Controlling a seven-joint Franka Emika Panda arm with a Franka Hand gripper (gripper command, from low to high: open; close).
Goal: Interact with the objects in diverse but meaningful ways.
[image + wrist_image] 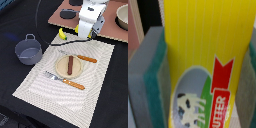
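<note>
1. From my console, the wrist view is filled by a yellow butter block: ribbed yellow faces, with a label showing a cow, a red ribbon and the word "BUTTER". It sits squarely between the two green-and-grey finger pads, one on each side.
2. The pad I can see clearly lies flush against the block's side, so I read the gripper as clenched on the butter block. The far pad is only partly in frame; I cannot confirm its contact.
3. In the exterior view the arm hangs over the far edge of the striped mat, beside the yellow banana. The block itself is mostly hidden there behind the white gripper body, so I cannot tell whether it is lifted or resting on the surface.
4. Handling, as I judge it: a small toy block, probably light and rigid, with flat parallel sides that suit this pinch. The glossy surface could be slippery, though the ribbing and soft pads should help. I would keep hold across the broad flat faces, near mid-height, and avoid squeezing on a corner where it could twist out.
5. Possible places to take it:
   - the plate holding the brown sausage, flanked by two orange-handled utensils;
   - the grey pot, standing apart off the mat towards the exterior view's left.
</note>
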